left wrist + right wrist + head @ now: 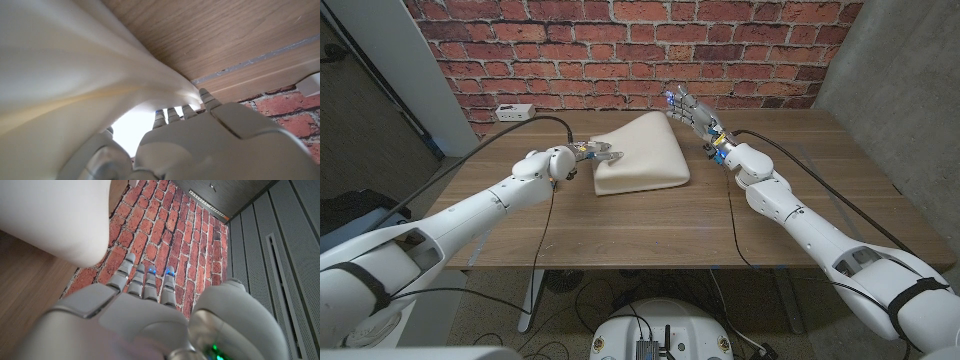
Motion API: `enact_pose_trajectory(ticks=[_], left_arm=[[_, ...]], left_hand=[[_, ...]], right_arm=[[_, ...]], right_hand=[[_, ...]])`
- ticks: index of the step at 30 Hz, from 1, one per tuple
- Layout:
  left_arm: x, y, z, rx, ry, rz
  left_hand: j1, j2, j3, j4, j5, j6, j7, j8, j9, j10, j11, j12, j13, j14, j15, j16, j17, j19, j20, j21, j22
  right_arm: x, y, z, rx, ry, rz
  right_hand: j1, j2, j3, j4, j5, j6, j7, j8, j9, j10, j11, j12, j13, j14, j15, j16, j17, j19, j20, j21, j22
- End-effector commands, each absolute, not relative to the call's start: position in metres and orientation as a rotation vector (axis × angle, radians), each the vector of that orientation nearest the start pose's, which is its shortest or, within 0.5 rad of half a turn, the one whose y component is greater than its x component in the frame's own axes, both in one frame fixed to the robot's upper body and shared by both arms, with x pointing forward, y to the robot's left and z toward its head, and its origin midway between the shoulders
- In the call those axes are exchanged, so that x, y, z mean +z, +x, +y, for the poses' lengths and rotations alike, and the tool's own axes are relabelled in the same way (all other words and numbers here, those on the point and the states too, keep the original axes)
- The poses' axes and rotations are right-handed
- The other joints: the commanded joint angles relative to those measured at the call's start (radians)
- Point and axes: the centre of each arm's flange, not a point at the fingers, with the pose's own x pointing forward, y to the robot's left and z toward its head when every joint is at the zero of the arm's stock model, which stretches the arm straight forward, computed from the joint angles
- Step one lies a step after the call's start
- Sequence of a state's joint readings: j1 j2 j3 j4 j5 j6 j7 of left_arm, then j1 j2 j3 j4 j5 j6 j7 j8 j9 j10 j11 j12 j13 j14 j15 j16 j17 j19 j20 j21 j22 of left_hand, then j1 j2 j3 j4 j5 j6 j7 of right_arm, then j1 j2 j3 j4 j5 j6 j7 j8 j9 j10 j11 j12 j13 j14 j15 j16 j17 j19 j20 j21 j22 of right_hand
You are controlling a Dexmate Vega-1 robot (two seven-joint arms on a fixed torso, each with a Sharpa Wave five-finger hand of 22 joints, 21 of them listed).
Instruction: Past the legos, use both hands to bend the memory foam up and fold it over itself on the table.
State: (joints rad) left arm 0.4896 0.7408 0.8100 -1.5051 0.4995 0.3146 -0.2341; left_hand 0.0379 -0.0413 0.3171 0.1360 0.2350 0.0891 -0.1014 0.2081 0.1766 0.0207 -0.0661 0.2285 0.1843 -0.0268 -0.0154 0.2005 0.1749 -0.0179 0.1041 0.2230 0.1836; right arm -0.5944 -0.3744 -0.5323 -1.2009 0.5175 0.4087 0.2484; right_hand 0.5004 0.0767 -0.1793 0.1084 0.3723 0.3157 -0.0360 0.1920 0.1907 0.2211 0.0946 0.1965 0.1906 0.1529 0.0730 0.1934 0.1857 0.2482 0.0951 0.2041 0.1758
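The cream memory foam lies on the wooden table near its far middle, its far edge raised a little. My left hand is at the foam's left edge. In the left wrist view the foam is drawn to a stretched point at my left hand's fingertips, but this hand is open and does not pinch the edge. My right hand stands beside the foam's far right corner with fingers straight and spread, holding nothing. From the right wrist, the foam sits just beside that hand's fingers.
A small white box sits at the table's far left corner. A red brick wall runs close behind the table. Black cables trail across the tabletop along both arms. Bare wood stretches in front of the foam.
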Motion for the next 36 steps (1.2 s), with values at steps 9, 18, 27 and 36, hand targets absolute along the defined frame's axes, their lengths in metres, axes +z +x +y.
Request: enact_pose_trajectory(ticks=[9, 18, 27, 36], left_arm=[[0.028, 0.652, 0.278, -0.001, 0.91, -0.593], [0.026, 0.648, 0.284, -0.046, 0.758, -0.601], [0.023, 0.646, 0.289, -0.082, 0.657, -0.607], [0.022, 0.641, 0.297, -0.094, 0.542, -0.648]], left_hand=[[0.06, 0.086, 0.052, -0.036, -0.009, 0.101, 0.024, 0.006, 0.001, 0.121, 0.021, 0.027, 0.005, 0.114, 0.02, 0.012, 0.002, 0.076, 0.016, 0.014, 0.001], [0.078, 0.099, 0.064, -0.048, -0.017, 0.088, 0.022, -0.006, 0.001, 0.117, 0.031, 0.019, 0.006, 0.122, 0.032, 0.006, 0.002, 0.089, 0.021, 0.015, 0.002], [0.093, 0.099, 0.071, -0.067, -0.032, 0.042, 0.003, -0.028, 0.0, 0.064, 0.032, -0.011, 0.007, 0.091, 0.038, -0.014, 0.003, 0.084, 0.022, 0.006, 0.003], [0.091, 0.087, 0.065, -0.075, -0.038, -0.017, -0.022, -0.038, 0.0, 0.013, 0.024, -0.031, 0.006, 0.05, 0.04, -0.025, 0.004, 0.065, 0.014, -0.005, 0.004]], right_arm=[[0.065, 0.649, -0.166, 0.524, -0.107, -0.83], [0.065, 0.646, -0.166, 0.521, -0.105, -0.838], [0.066, 0.636, -0.175, 0.466, -0.113, -0.867], [0.06, 0.624, -0.185, 0.41, -0.109, -0.869]], right_hand=[[0.009, 0.006, 0.002, -0.008, -0.006, -0.004, 0.004, -0.002, 0.001, 0.001, -0.001, -0.001, 0.003, 0.0, 0.003, -0.001, 0.001, 0.003, 0.003, -0.002, 0.002], [0.012, 0.007, 0.003, -0.01, -0.01, -0.004, 0.004, -0.001, 0.001, 0.001, 0.0, -0.001, 0.003, 0.002, 0.007, 0.0, 0.001, 0.006, 0.002, -0.001, 0.002], [0.013, 0.007, 0.003, -0.012, -0.014, -0.005, 0.003, -0.001, 0.001, 0.001, -0.001, -0.001, 0.003, 0.001, 0.006, 0.0, 0.0, 0.005, 0.0, -0.001, 0.002], [0.011, 0.006, 0.001, -0.014, -0.026, -0.016, -0.007, -0.003, 0.001, -0.004, -0.009, -0.002, 0.003, -0.006, 0.004, -0.002, 0.001, -0.017, 0.064, -0.009, 0.003]])
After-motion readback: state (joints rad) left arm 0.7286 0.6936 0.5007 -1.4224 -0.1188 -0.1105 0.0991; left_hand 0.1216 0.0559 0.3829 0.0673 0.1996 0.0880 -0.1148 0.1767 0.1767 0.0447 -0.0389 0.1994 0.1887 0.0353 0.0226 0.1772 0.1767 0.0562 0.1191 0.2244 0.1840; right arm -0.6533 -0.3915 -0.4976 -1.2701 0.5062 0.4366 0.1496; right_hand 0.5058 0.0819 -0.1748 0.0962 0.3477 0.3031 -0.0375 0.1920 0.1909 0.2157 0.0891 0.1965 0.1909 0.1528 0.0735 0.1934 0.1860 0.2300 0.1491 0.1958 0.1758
